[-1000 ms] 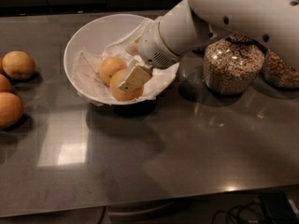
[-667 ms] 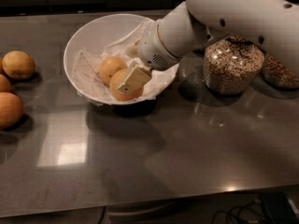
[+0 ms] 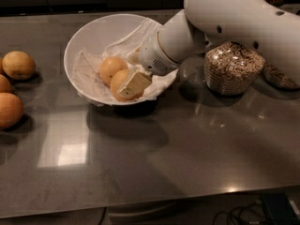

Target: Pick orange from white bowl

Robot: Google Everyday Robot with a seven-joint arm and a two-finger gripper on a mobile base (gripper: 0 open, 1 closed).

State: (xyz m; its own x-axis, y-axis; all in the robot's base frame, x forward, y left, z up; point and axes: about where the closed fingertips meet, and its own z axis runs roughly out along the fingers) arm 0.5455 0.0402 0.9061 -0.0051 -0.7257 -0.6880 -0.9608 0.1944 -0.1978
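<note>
The white bowl [image 3: 86, 34] stands at the back left of the grey table, lined with a white cloth [image 3: 89, 74]. Two fruits lie in it side by side. The front one is the orange [image 3: 118, 81]. The one behind it on the left is a slightly paler fruit [image 3: 110, 68]. My gripper [image 3: 131, 74] reaches into the bowl from the right and sits right at the orange, with its tan pad lying over the orange's right side. The white arm [image 3: 225, 22] covers the bowl's right rim.
Three loose orange fruits lie at the left table edge [image 3: 18, 64] [image 3: 9, 109] [image 3: 3, 84]. A glass jar of cereal [image 3: 232, 69] stands right of the bowl, partly under the arm, and a second jar [image 3: 281, 76] is further right. The table's front edge runs along the bottom.
The arm has eased slightly down and left, so the gripper sits a little lower against the orange. The bowl and fruits have not moved.
</note>
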